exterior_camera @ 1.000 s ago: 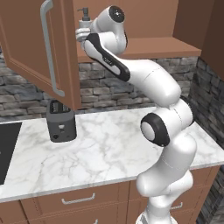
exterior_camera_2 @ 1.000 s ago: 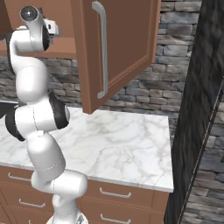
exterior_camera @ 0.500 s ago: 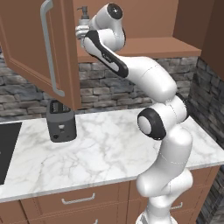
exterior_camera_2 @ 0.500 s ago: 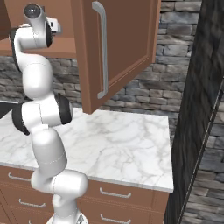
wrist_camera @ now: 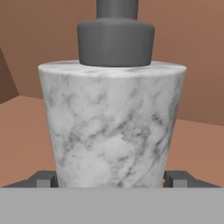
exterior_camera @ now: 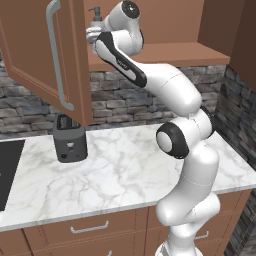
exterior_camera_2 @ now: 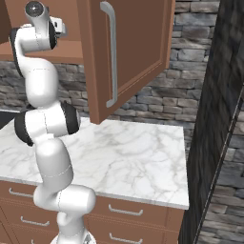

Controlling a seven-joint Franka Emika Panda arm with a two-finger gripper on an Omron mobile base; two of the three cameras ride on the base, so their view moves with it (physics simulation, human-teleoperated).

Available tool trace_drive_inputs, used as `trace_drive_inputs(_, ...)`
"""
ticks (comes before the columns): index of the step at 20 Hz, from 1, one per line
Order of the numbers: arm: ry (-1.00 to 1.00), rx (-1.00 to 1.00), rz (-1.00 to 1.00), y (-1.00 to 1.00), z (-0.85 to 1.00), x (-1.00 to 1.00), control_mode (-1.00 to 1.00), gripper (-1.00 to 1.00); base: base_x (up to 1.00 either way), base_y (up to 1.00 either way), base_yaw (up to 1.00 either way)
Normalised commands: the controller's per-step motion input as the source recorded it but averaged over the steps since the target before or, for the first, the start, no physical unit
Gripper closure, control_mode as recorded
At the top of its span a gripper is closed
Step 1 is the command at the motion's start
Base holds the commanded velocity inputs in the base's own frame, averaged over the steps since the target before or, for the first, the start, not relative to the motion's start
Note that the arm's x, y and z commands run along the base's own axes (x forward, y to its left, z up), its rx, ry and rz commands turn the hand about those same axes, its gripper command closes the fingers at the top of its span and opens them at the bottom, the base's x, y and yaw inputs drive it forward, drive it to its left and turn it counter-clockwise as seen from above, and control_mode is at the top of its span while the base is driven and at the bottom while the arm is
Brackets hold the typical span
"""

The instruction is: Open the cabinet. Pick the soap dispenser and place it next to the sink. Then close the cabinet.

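Note:
The cabinet stands open, its left door [exterior_camera: 40, 50] swung out with a long silver handle [exterior_camera: 56, 55] and its right door [exterior_camera_2: 128, 52] swung out on the other side. The soap dispenser [wrist_camera: 111, 127], a marbled grey bottle with a dark pump top, stands upright on the cabinet shelf [exterior_camera: 175, 50]; its pump [exterior_camera: 95, 11] pokes up above the hand. My gripper [wrist_camera: 111, 179] reaches into the cabinet with a fingertip against each side of the bottle's middle. The sink is out of view.
A dark toaster [exterior_camera: 70, 142] sits on the marble counter [exterior_camera: 125, 170] under the left door. A black cooktop [exterior_camera: 7, 170] lies at the counter's left end. Drawers [exterior_camera: 90, 229] run below. A dark stone wall [exterior_camera_2: 214, 119] bounds the right.
The hand has pushed a little deeper into the cabinet, and the fingers have drawn in onto the sides of the soap dispenser. The doors have not moved.

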Motion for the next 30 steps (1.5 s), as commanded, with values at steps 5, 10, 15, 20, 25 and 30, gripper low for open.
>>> trace_drive_inputs(5,0.00,0.00,0.00,0.00,0.00,-0.35,-1.00,1.00,0.00,0.00,0.00)
trace_drive_inputs(10,-0.06,0.00,0.00,-0.09,0.00,-1.00,-1.00,1.00,0.00,0.00,0.00)
trace_drive_inputs(15,-0.10,0.02,0.00,-0.21,0.00,-1.00,-1.00,1.00,0.00,0.00,0.00)
trace_drive_inputs(20,-0.10,0.10,0.00,-0.39,0.00,-1.00,-1.00,1.00,0.00,0.00,0.00)
trace_drive_inputs(25,-0.09,0.11,0.00,-0.44,0.00,-1.00,-1.00,1.00,0.00,0.00,0.00)
trace_drive_inputs(30,-0.04,0.06,0.00,-0.44,-0.01,-1.00,-1.00,1.00,0.00,0.00,0.00)
